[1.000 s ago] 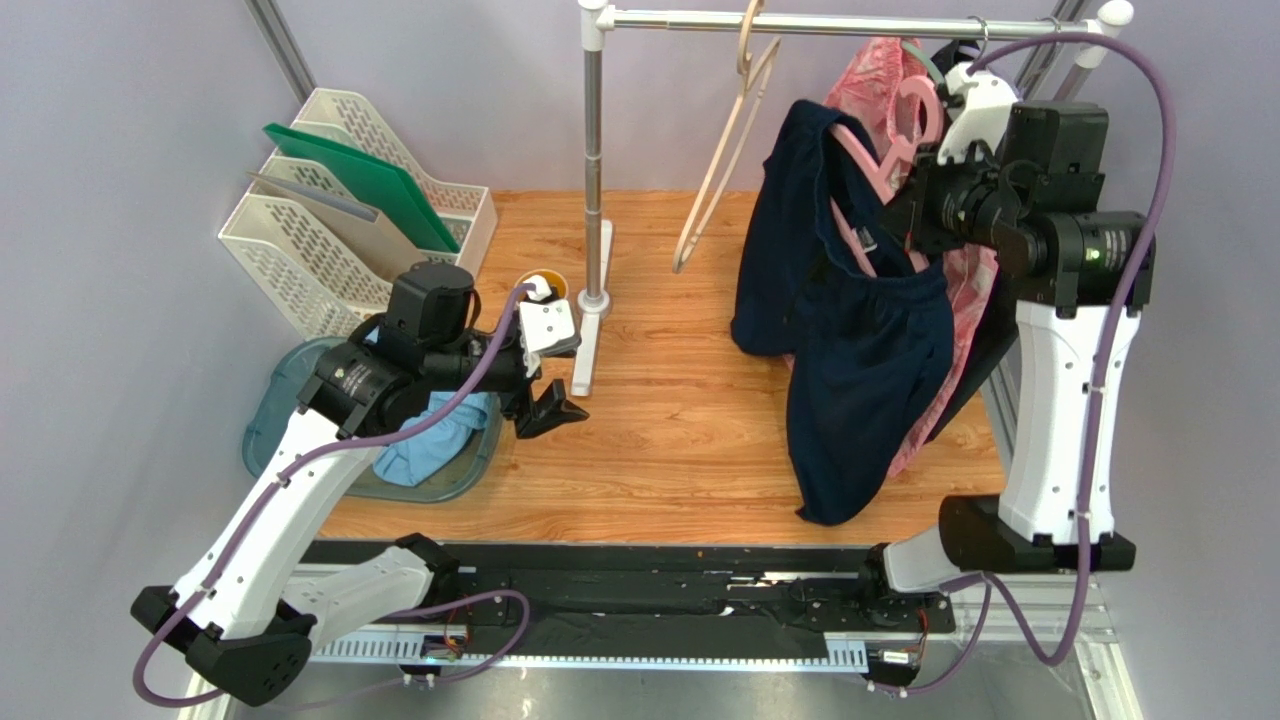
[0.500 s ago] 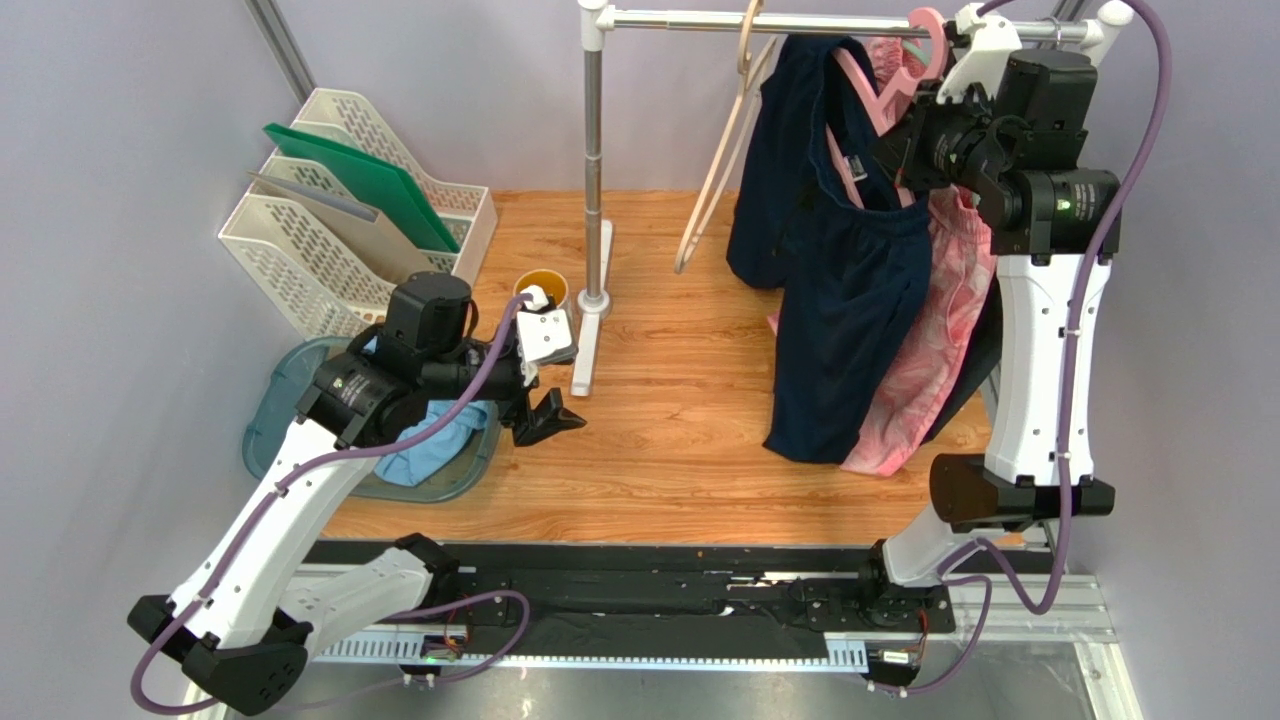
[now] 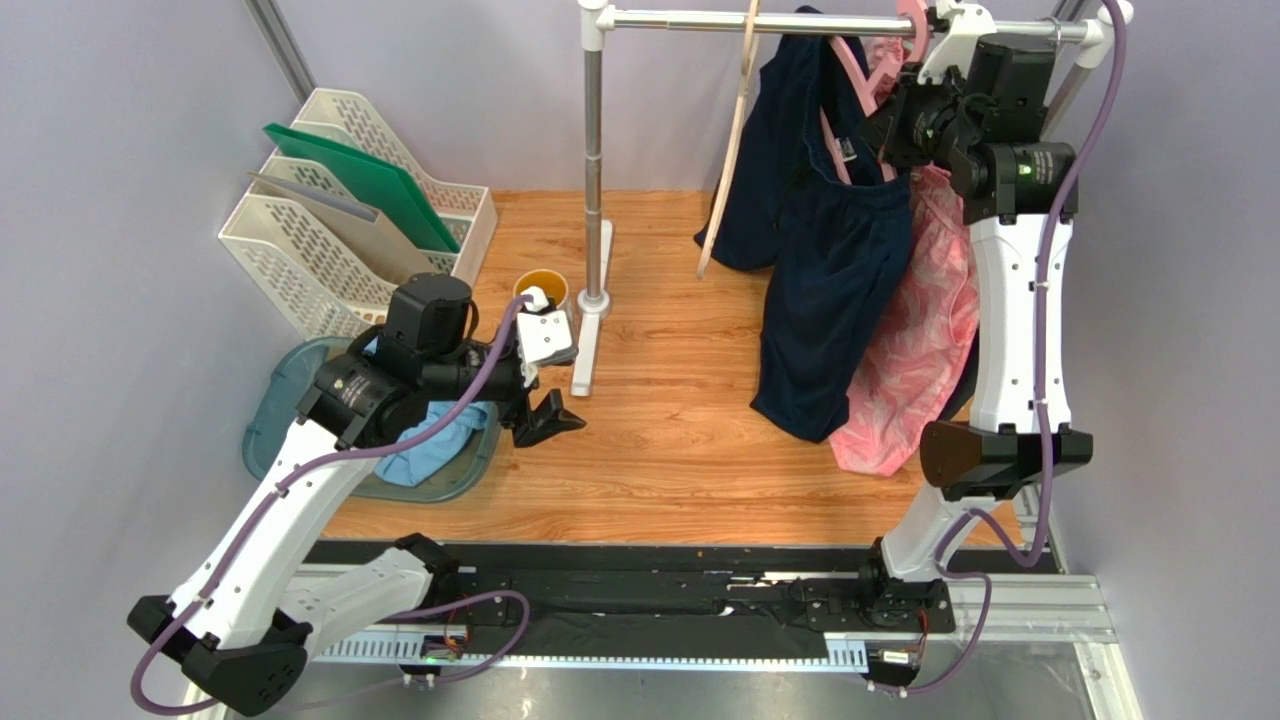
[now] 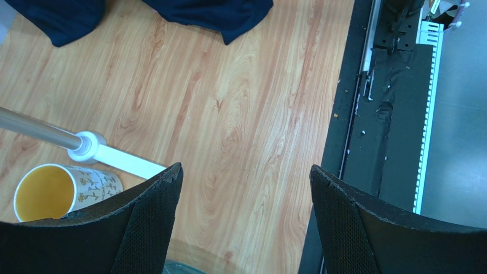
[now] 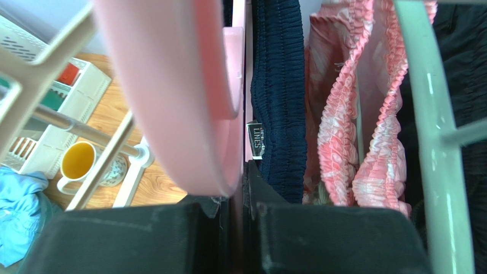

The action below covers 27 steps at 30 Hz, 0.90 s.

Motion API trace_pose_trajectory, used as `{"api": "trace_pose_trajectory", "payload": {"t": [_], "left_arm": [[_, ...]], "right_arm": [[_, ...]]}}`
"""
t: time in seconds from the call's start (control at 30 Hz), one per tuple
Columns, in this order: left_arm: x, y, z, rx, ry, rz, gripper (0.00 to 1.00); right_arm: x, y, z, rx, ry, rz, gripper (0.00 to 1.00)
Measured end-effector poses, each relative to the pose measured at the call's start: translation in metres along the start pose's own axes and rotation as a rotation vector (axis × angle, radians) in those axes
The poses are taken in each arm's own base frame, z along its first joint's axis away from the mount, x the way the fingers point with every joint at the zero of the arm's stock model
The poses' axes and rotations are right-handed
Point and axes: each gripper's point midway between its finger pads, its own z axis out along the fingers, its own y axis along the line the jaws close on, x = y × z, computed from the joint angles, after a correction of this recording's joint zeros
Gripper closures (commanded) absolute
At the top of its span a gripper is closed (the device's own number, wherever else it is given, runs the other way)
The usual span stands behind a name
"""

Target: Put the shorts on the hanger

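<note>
The dark navy shorts hang draped over the pink hanger, its hook up at the rail. My right gripper is raised high and shut on the hanger just below the hook. In the right wrist view the pink hanger runs between the shut fingers of the right gripper, with the shorts' waistband and white label just beyond. My left gripper hovers high over the table, open and empty; in the left wrist view the left gripper has bare wood between its fingers.
Pink patterned shorts hang right behind the navy ones, beside a green hanger. A beige hanger hangs on the rail to the left. The rack pole, a cup, a white file rack and a basin with a blue garment stand at the left.
My right arm has moved the hanger with the shorts across to the rail. The beige hanger has swung. The left arm has stayed still.
</note>
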Motion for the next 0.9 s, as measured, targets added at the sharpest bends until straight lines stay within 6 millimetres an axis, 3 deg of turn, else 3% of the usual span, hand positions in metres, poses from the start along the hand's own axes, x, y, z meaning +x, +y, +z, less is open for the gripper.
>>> {"api": "trace_pose_trajectory", "payload": {"t": [0.13,0.37,0.47,0.5,0.57,0.73,0.9], "left_arm": [[0.003,0.0,0.0,-0.005,0.006,-0.003,0.14],[0.011,0.011,0.0,-0.053,0.022,-0.094,0.12],[0.013,0.025,0.0,-0.094,0.02,-0.159,0.07],[0.015,0.032,0.001,-0.11,0.021,-0.192,0.01],[0.016,0.036,0.002,-0.12,0.02,-0.223,0.0],[0.01,0.042,-0.001,-0.139,-0.019,-0.292,0.01],[0.008,0.065,-0.013,-0.209,-0.053,-0.409,0.01]], "right_arm": [[0.004,-0.007,0.012,0.018,0.008,0.002,1.0],[0.0,-0.038,0.007,0.105,-0.005,0.026,1.0],[-0.001,-0.051,0.004,0.14,-0.011,0.036,0.79],[-0.002,-0.054,0.004,0.147,-0.013,0.037,0.69],[-0.003,-0.058,0.003,0.15,-0.019,0.038,0.54],[-0.006,-0.05,-0.005,0.118,-0.035,0.038,0.35],[-0.027,-0.029,-0.041,0.077,-0.115,0.013,0.17]]}}
